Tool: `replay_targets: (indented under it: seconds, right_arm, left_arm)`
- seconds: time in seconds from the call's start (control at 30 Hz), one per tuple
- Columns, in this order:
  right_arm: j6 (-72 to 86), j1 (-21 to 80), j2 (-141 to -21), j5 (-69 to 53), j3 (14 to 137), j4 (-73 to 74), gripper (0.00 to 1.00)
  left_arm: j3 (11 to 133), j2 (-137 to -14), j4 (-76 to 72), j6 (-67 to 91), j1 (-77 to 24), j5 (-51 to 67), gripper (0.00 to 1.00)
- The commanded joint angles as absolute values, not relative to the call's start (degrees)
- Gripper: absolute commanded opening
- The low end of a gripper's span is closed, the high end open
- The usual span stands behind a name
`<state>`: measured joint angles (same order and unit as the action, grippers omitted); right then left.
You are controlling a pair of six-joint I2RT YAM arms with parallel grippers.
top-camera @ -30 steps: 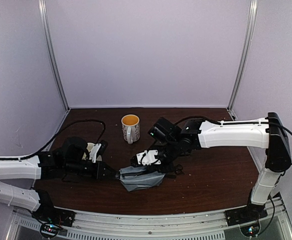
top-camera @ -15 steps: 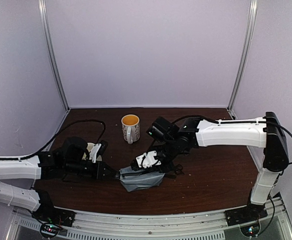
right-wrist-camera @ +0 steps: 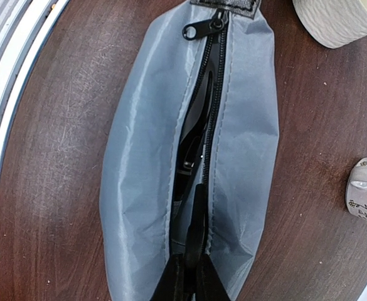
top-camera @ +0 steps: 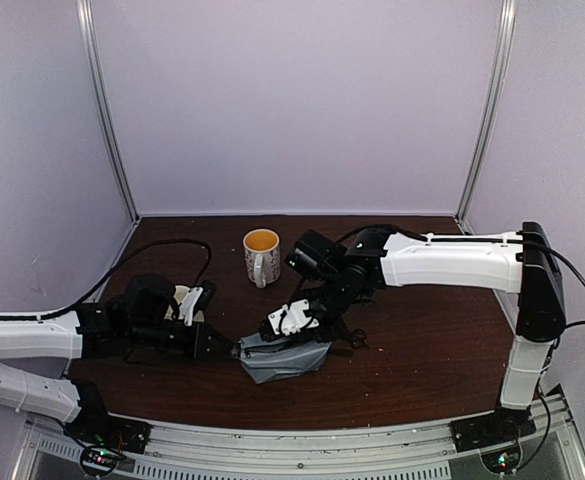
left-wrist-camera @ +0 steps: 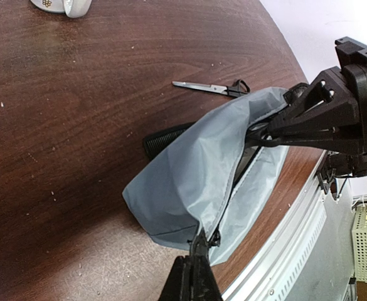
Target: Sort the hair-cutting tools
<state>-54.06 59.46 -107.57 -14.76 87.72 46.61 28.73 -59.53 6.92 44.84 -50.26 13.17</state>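
The grey zip pouch (top-camera: 284,358) lies near the front of the table, held at one end by my left gripper, with its zip open along its length. My left gripper (left-wrist-camera: 196,241) is shut on the black tab at the pouch (left-wrist-camera: 189,169) end by the zip pull (right-wrist-camera: 202,28). My right gripper (right-wrist-camera: 199,251) is shut on a narrow black strip in the open mouth of the pouch (right-wrist-camera: 139,157). A dark tool with a metal glint (right-wrist-camera: 192,144) lies inside. One pair of scissors (left-wrist-camera: 211,88) lies on the wood beyond the pouch. The black comb (left-wrist-camera: 164,137) pokes out from behind it.
A cream mug (top-camera: 261,255) stands at mid-table behind the pouch. A second mug (top-camera: 184,297) sits by my left arm. The table's metal front rail (left-wrist-camera: 290,232) runs close along the pouch's near side.
My right arm has swung a little to the left, with its gripper still at the pouch's mouth. The left arm and the pouch have hardly moved.
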Motion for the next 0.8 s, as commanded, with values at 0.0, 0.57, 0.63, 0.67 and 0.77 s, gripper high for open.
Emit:
replay_targets:
  seconds: [0.0,0.57,0.63,0.67,0.77]
  right_arm:
    - [-53.67,59.22,-109.95,-13.69,86.62,48.87,0.0]
    - [-39.57,54.42,-92.99,-15.58,85.44,50.93,0.45]
    - [-34.24,51.16,-93.12,-18.22,83.07,49.13,0.47]
    - [-32.16,49.68,-93.36,-19.86,81.73,48.63,0.47]
    - [-28.19,46.51,-94.3,-20.49,77.49,47.26,0.47]
  left_arm:
    - [28.91,-59.69,4.95,44.01,-50.01,13.89,0.0]
    - [28.39,-58.64,5.48,43.53,-49.92,12.76,0.0]
    - [28.32,-58.84,5.05,43.43,-49.92,12.95,0.0]
    - [28.3,-58.88,4.94,43.35,-49.92,13.11,0.0]
    - [29.1,-58.1,6.03,42.54,-49.92,14.68,0.0]
